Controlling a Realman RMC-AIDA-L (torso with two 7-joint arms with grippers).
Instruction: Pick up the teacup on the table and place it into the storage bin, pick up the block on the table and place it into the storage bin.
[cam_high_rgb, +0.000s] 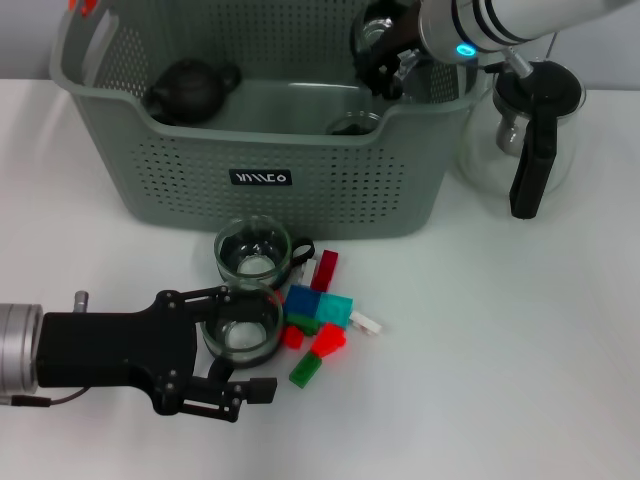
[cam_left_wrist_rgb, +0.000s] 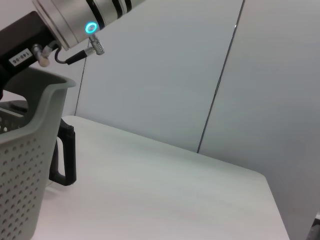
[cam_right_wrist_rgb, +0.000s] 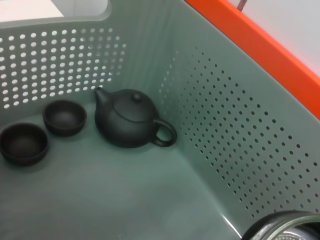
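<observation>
My left gripper (cam_high_rgb: 268, 338) is open low over the table, its fingers above a glass teacup (cam_high_rgb: 240, 335). A second glass teacup (cam_high_rgb: 253, 250) stands just behind it, in front of the storage bin (cam_high_rgb: 300, 190). To the right of the cups lies a cluster of coloured blocks (cam_high_rgb: 320, 318). My right gripper (cam_high_rgb: 385, 62) hangs over the bin's right rear part, shut on a glass teacup (cam_high_rgb: 376, 30). That cup's rim (cam_right_wrist_rgb: 282, 226) shows at the edge of the right wrist view. The bin's corner (cam_left_wrist_rgb: 25, 150) shows in the left wrist view.
Inside the bin sit a black teapot (cam_right_wrist_rgb: 131, 120) and two small dark cups (cam_right_wrist_rgb: 64, 117) (cam_right_wrist_rgb: 24, 144). A glass pot with a black handle (cam_high_rgb: 528, 130) stands right of the bin. White table extends to the right and front.
</observation>
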